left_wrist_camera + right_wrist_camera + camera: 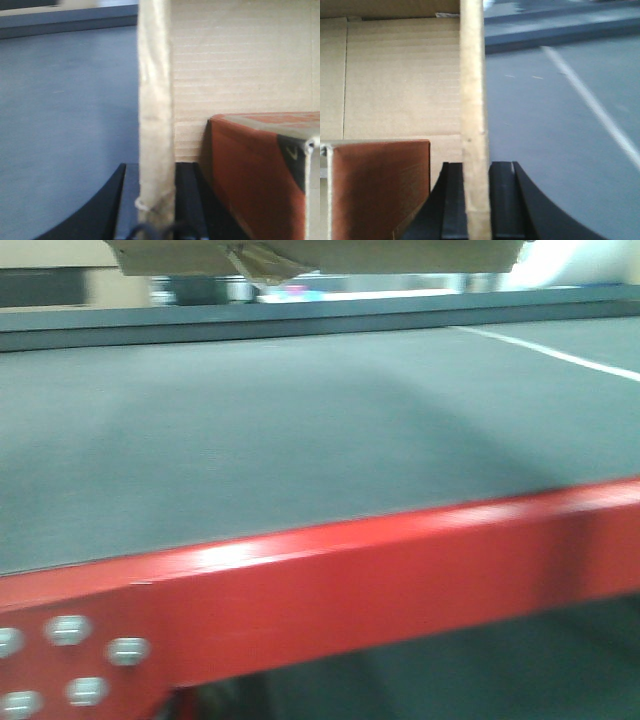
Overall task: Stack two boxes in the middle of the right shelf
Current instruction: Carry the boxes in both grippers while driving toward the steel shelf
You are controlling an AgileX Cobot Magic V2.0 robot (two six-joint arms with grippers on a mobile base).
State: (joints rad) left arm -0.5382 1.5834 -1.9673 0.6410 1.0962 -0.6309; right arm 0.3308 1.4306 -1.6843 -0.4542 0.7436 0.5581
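I hold a brown corrugated cardboard box (320, 254) up from both sides; only its underside shows at the top edge of the front view. My left gripper (156, 169) is shut on the box's left wall (156, 90), which I see edge-on between the black fingers (187, 200). Shut in the same way on the right wall (472, 75) is my right gripper (476, 167). The box's inner face (240, 60) fills the space beyond. Inside lies a red-brown box (255, 175), also seen in the right wrist view (380, 190). The shelf is in view below the box.
Below the held box stretches a dark grey fabric-textured deck (300, 440) with a white line (560, 352) at the right. A red steel beam (380, 580) with bolts (68, 630) runs along its near edge. A grey ledge (300, 315) bounds the far side.
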